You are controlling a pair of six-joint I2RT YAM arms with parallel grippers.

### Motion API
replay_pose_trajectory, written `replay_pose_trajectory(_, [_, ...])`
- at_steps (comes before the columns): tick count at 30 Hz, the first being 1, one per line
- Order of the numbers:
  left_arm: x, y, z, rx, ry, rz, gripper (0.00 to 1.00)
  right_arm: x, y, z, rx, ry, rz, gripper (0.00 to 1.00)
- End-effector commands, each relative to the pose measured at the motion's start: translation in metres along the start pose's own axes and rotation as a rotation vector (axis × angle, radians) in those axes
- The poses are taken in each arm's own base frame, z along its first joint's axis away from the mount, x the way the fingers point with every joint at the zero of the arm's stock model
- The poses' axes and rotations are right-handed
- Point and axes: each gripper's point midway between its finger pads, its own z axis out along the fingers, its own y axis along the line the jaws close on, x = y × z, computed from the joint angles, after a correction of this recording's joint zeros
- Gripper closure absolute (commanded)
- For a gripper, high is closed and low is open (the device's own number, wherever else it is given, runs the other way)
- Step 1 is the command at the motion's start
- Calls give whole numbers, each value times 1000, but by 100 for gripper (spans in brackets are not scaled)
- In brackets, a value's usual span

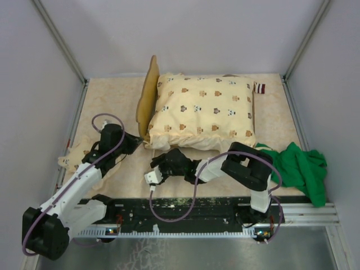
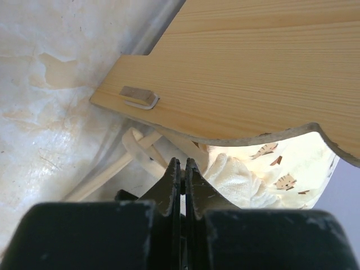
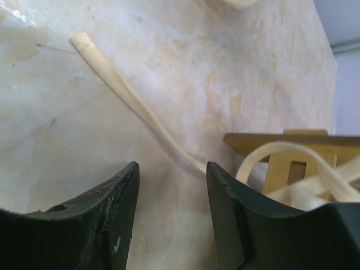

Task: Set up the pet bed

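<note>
While tying the cream quilt [image 1: 202, 109] down, seemingly the step in hand, best to pinch 1 loose tie [image 3: 129, 95] near its end and pull gently. Pet bed [image 1: 147, 95] mid-table toward the back, under that quilt. Left gripper [image 2: 181, 163] clenched beside the headboard, nothing visibly held; right gripper [image 3: 171, 169] released above the tie. Mottled beige tabletop [image 1: 112, 95], pale walls [image 1: 185, 34] on 3 sides.
</note>
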Motion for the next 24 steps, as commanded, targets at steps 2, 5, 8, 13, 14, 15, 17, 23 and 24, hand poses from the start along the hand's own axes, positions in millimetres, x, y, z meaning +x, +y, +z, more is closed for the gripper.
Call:
replay_pose_trajectory(2, [-10, -24, -6, 53, -24, 17, 100, -10, -9, 18, -30, 26, -172, 48])
replay_pose_trajectory(5, [-11, -26, -7, 53, -23, 23, 100, -9, -7, 27, -57, 50, -213, 48])
replay_pose_trajectory(8, [-12, -28, -9, 58, -25, 28, 100, -6, -2, 36, -94, 69, -246, 48])
replay_pose_trajectory(13, [-22, -32, -16, 63, -68, 44, 100, 0, 2, 44, -121, 88, -254, 69])
replay_pose_trajectory(14, [-26, -34, -18, 65, -86, 51, 100, -1, 2, 44, -115, 84, -244, 81])
replay_pose_trajectory(15, [-31, -34, -19, 63, -110, 59, 100, -2, 2, 42, -97, 74, -223, 95])
replay_pose_trajectory(17, [-46, -41, -25, 65, -176, 80, 100, -11, -5, 36, -26, 33, -152, 100])
replay_pose_trajectory(23, [-111, -91, -62, 87, -428, 179, 100, -18, -28, 21, 189, -51, 73, 100])
replay_pose_trajectory(24, [-121, -100, -69, 89, -464, 193, 100, -19, -30, 19, 212, -63, 82, 100])
